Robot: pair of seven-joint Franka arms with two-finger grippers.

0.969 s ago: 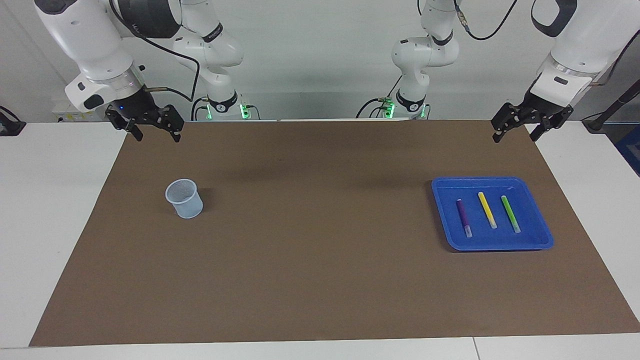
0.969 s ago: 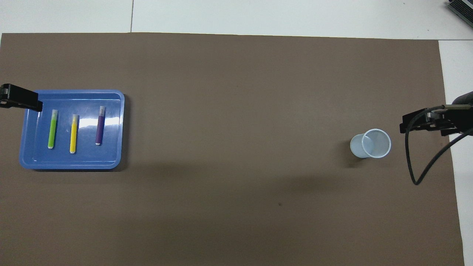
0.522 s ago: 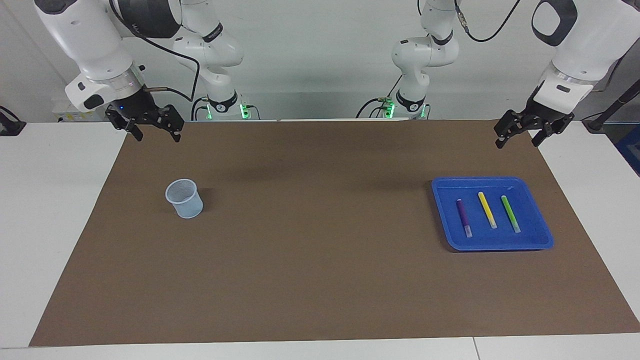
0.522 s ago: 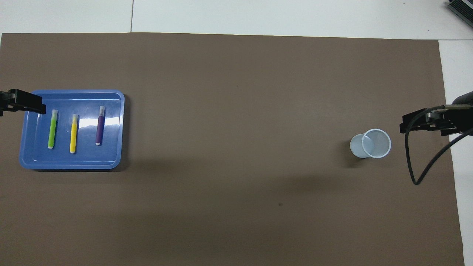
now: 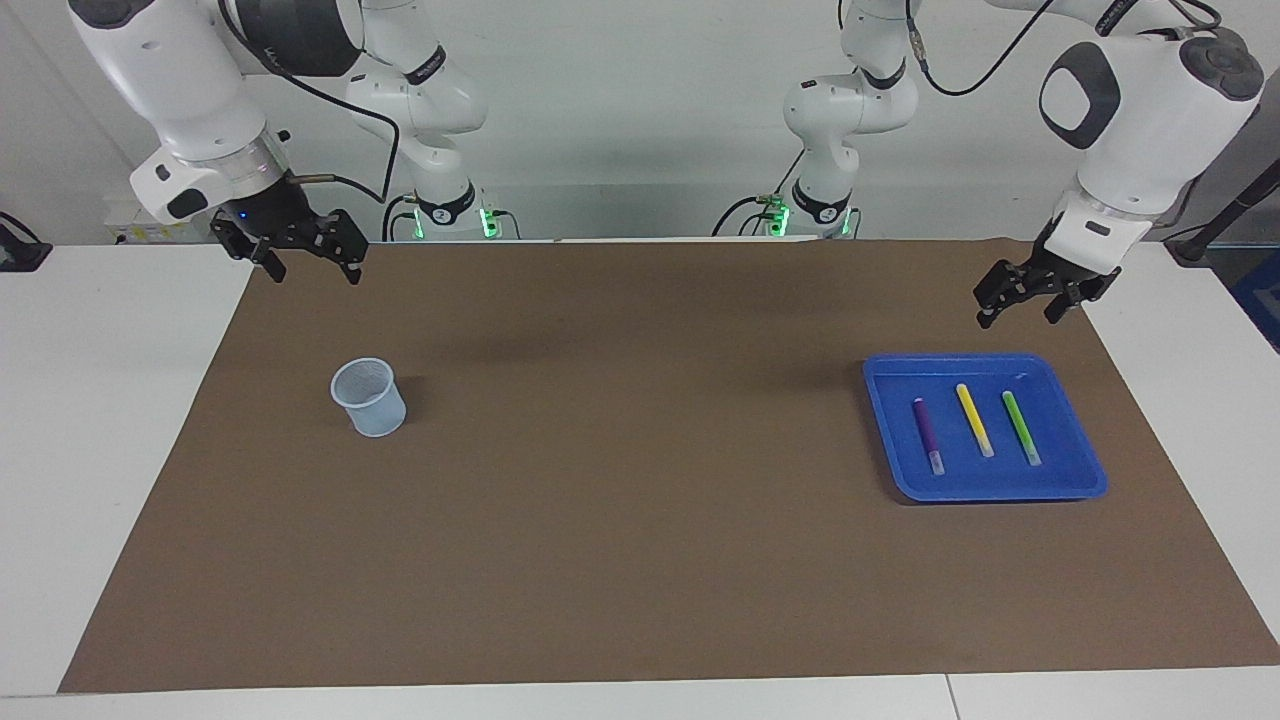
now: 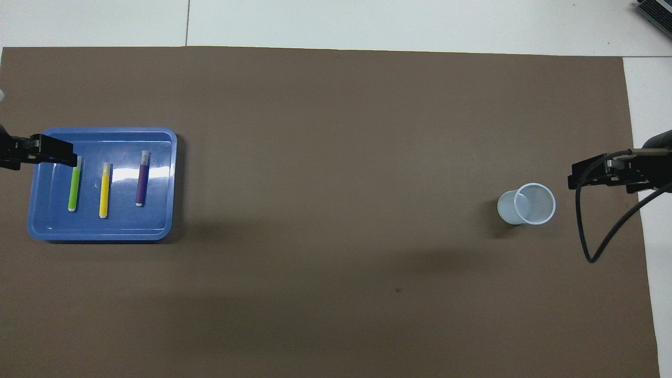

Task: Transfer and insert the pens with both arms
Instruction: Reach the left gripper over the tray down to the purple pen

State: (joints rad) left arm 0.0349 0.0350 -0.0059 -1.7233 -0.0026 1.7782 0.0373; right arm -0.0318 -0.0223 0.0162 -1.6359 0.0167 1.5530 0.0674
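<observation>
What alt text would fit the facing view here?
Three pens, purple, yellow and green, lie in a blue tray below the raised, open left gripper. The open right gripper hangs above the brown mat, near a pale cup.

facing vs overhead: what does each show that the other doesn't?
Facing only: both arms in large part, bases lit green; left gripper raised, just robot-side of the tray, touching nothing; right gripper raised, waiting.
Overhead only: the cup's empty inside.
Both: purple pen, yellow pen and green pen lying side by side in the tray; cup upright on the brown mat.
</observation>
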